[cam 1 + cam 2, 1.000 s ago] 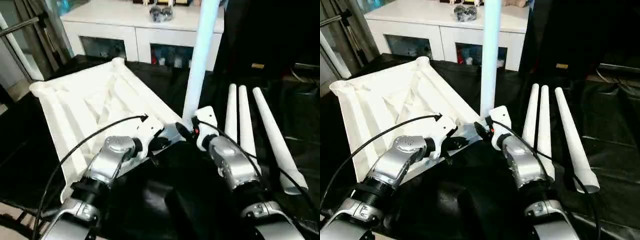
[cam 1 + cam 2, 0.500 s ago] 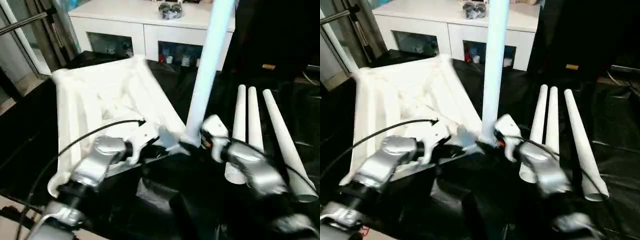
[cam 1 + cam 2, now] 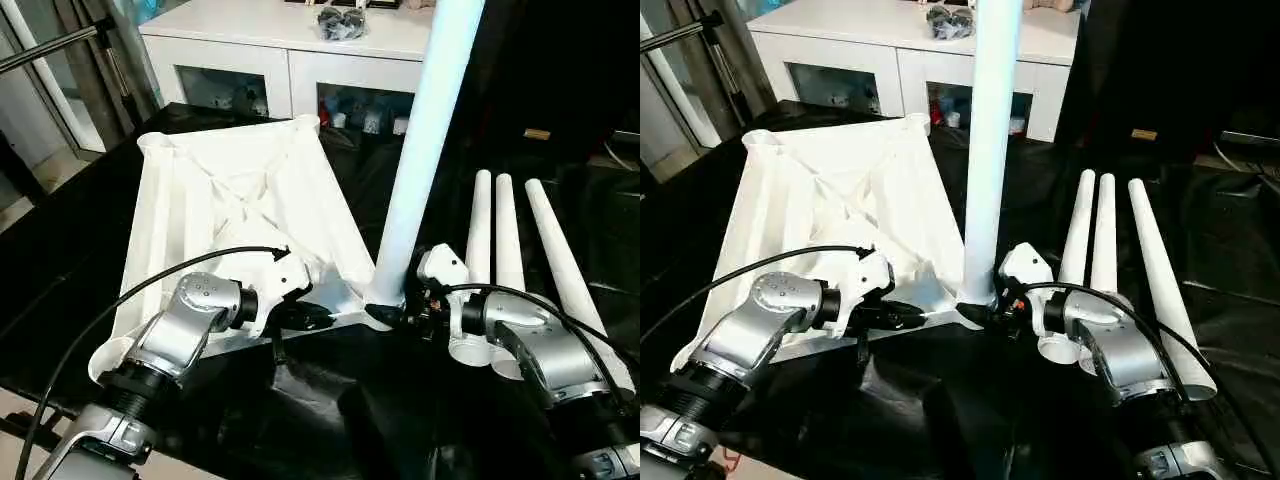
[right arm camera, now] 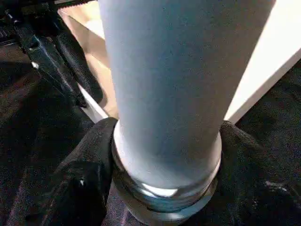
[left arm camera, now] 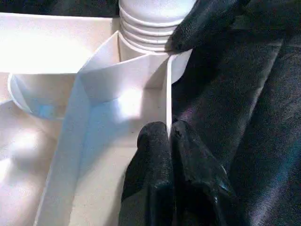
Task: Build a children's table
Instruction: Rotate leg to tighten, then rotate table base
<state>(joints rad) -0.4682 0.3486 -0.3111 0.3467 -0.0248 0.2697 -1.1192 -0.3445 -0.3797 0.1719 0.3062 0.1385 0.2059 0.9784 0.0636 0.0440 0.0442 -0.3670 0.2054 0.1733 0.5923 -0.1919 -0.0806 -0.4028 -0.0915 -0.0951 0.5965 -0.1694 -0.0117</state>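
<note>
1. Over the last second the white plastic rectangular tabletop swings round on the black cloth; its far corner socket now points at the white glass-door cabinet rather than off to my left. The head camera shifts too, so part of that is my own view moving.
2. The upright white tubular leg now leans a little toward my right at its top. Its foot sits at the tabletop's near corner socket.
3. My right gripper has come in lower and wraps the leg's base, both black fingers pressed against the tube with the threaded end showing just beneath them.
4. My left gripper is pressed together on the thin upright rim of the tabletop, just beside that socket, steadying it.
5. The three spare white tubular legs lie side by side on the cloth at my right, untouched.
6. I judge the first leg is entering its socket but is not yet seated: its ribs are visible above the collar. The lean needs correcting first.
</note>
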